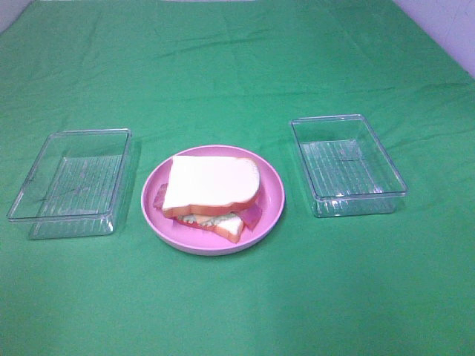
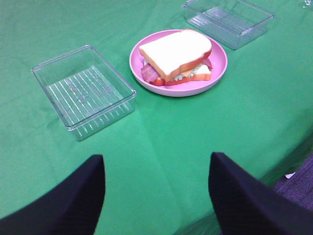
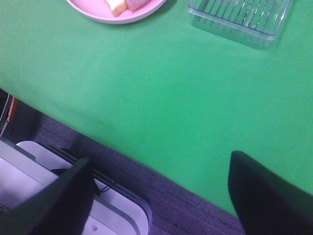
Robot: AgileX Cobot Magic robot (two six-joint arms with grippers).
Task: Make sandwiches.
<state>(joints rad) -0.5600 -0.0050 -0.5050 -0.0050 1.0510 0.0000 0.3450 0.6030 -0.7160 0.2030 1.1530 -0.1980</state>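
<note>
One sandwich stack (image 1: 211, 194) is seen on the single pink plate (image 1: 273, 178). Two clear trays, one (image 1: 46, 178) left of the plate and one (image 1: 386, 165) right, are seen holding nothing. Both the left gripper (image 2: 156, 196) and right gripper (image 3: 161, 196) are held spread, grasping nothing.

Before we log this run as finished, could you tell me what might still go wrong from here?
The sandwich looks skewed: the top slice is offset from the bottom one and bacon sticks out, so a nudge to the plate might topple it. Both trays flank the plate closely and could get clipped.
</note>
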